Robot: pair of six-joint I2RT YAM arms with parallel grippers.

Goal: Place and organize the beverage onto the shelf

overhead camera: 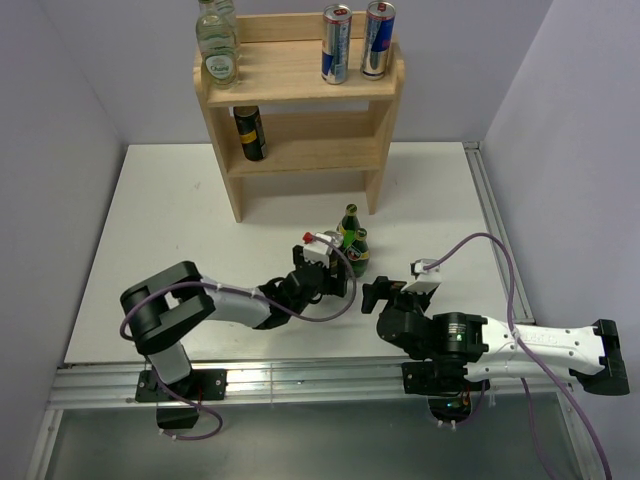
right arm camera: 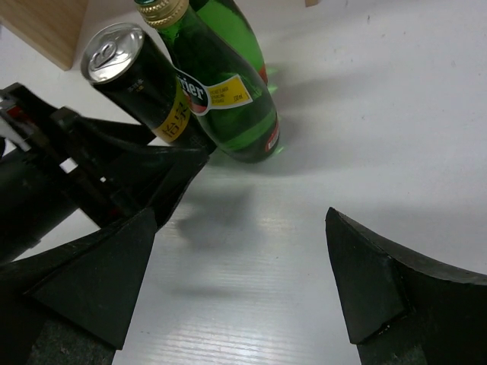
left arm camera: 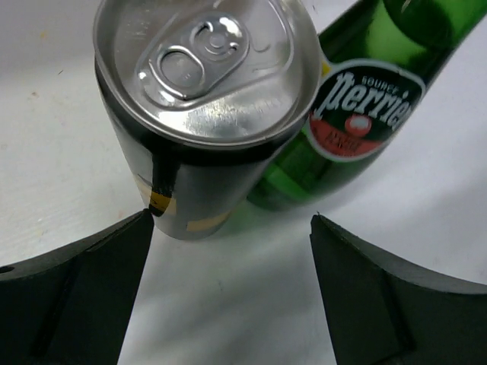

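Now the left jaws stand apart, just short of the black-and-gold can [left arm camera: 205,114] mid-worktop [overhead camera: 180,230], at 6 o'clock of the shelf [overhead camera: 300,75]. They had best centre before closing: the can sits nearer the left finger, and a green bottle [left arm camera: 358,114] stands just behind at 1 o'clock. The right jaws are apart and empty. The bottle's label reads "Perrier"; the can's print is unreadable.

Black can [left arm camera: 205,84] upright, beside green bottles [right arm camera: 237,122], before shelf [overhead camera: 285,72]
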